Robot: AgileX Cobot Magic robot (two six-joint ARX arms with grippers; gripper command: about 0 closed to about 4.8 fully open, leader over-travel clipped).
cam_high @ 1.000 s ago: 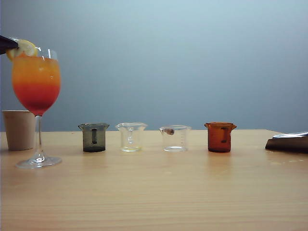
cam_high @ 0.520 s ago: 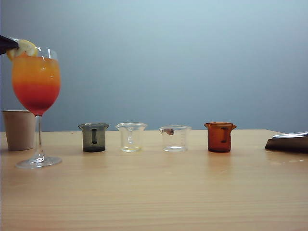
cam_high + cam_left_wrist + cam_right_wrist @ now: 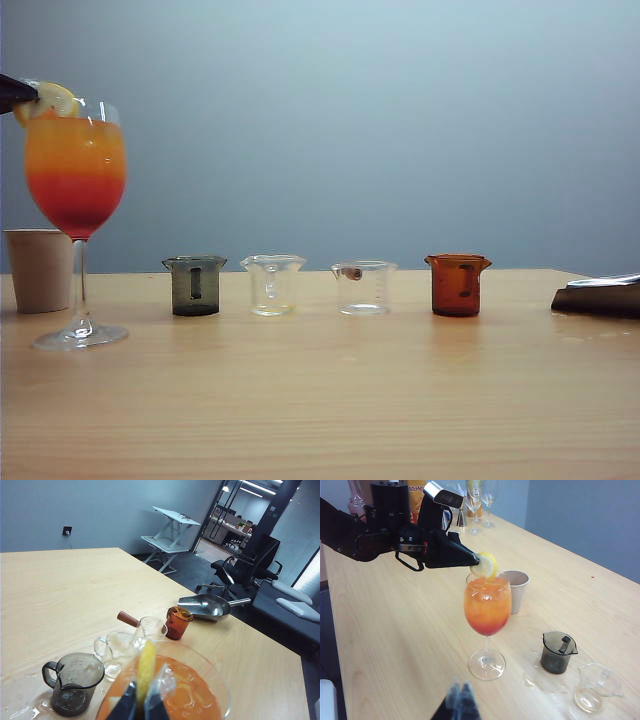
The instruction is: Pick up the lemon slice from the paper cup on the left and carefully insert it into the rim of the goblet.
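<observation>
Left gripper (image 3: pixel 476 560) is up at the goblet (image 3: pixel 487 611) rim, fingers (image 3: pixel 125 706) pinching the lemon slice (image 3: pixel 485 565) edge-on. In the exterior view the slice (image 3: pixel 48 100) sits at the rim on the goblet's (image 3: pixel 76 170) left side, just above the orange layer; can't tell from any view whether it's actually seated on the glass edge. Goblet stands upright on the worktop (image 3: pixel 330 400), drink orange over red. Paper cup (image 3: pixel 39 269) is just behind-left of the stem, upright. Right of the goblet, a row of four small beakers: smoky grey (image 3: pixel 195 285), clear (image 3: pixel 272 284), clear with a brown stub handle (image 3: pixel 363 287), amber (image 3: pixel 457 284). Right gripper (image 3: pixel 461 700) is held high over the worktop, touching nothing, fingers pressed together, empty. Metal scoop (image 3: pixel 206 606) lies near the worktop edge beyond the amber beaker (image 3: pixel 178 622).
</observation>
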